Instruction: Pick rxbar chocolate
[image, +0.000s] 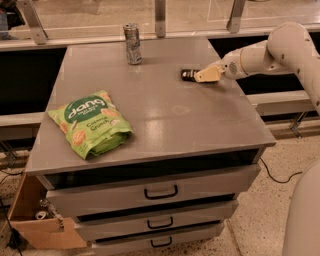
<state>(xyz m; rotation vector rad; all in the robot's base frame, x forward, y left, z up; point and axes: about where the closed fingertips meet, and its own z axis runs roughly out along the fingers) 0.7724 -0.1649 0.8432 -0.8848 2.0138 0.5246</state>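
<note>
The rxbar chocolate (188, 75) is a small dark bar lying flat on the grey cabinet top (165, 120), right of centre toward the back. My gripper (204, 76) reaches in from the right, low over the top, with its pale fingers covering the bar's right end. Only the bar's left end shows. The white arm (270, 52) stretches back to the right edge of the view.
A silver can (132, 43) stands upright at the back, left of the bar. A green "dang" chip bag (90, 122) lies at the front left. Drawers with handles (160, 192) are below the top. A cardboard box (35, 220) sits on the floor at the lower left.
</note>
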